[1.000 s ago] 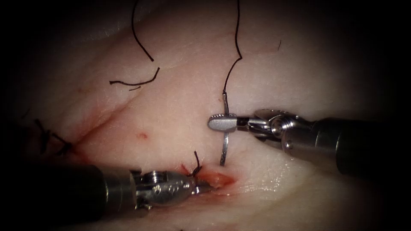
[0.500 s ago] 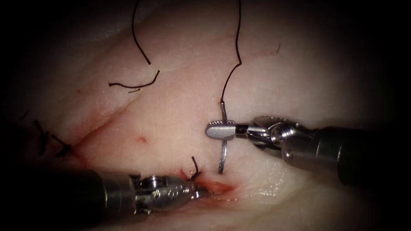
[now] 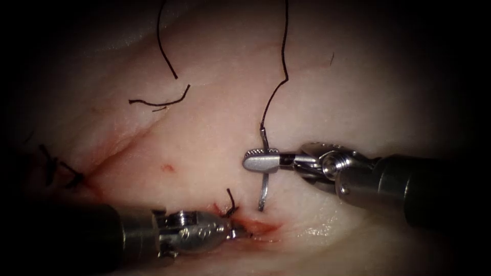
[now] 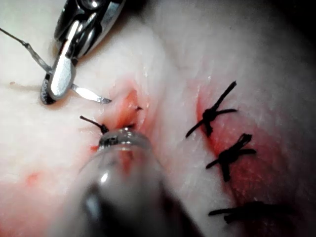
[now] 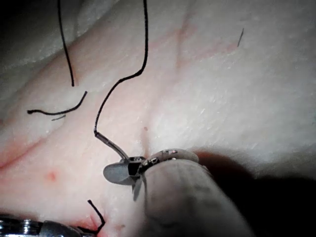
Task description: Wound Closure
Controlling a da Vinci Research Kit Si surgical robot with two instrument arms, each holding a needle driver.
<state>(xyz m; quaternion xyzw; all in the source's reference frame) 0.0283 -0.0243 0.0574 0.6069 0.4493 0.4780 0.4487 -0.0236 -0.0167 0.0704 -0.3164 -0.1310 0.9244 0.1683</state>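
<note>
My right tool [image 3: 250,161] reaches in from the right, jaws shut on the curved needle [image 3: 264,191] about a third of the way from its thread end. The needle stands nearly upright, its tip just over the tissue [image 3: 204,138] above the red open end of the cut [image 3: 261,226], not in it. Black thread [image 3: 283,66] runs up from the needle's end. My left tool [image 3: 239,232] lies low on the left, jaws shut on the tissue at the cut's edge, beside a stitch [image 3: 231,202]. The left wrist view has the needle [image 4: 89,94] and the right tool [image 4: 57,86].
Loose cut ends of thread [image 3: 158,102] lie on the tissue at the upper left. Earlier dark stitches [image 3: 61,171] sit along the cut at the far left; three other stitches [image 4: 212,116] stand in reddened skin in the left wrist view.
My right tool has moved down and slightly left with the needle, bringing its tip closer to the cut. The left tool has slid a little left and the raised cut edge has flattened.
</note>
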